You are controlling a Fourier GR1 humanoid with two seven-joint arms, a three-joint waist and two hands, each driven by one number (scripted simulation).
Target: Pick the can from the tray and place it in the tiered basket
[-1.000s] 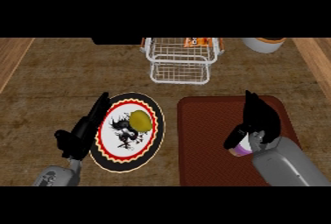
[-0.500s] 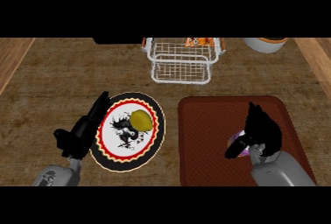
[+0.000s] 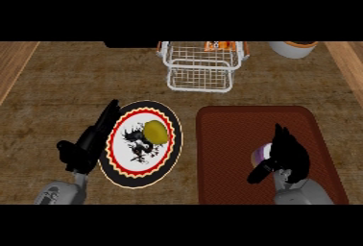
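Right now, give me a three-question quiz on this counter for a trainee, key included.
1. True or false: the can already sits in the wire basket.
2. What lies on the plate? A) a yellow fruit B) a can C) a spoon
3. Fill in: the right hand is at the can on the red-brown ____.
Key: 1 false; 2 A; 3 tray.

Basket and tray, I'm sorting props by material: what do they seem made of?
Basket: looks like white-coated wire, since the counter shows through its open grid. Tray: matte reddish-brown, perhaps plastic or wood; flat colour, raised rim and no shine leave it open.
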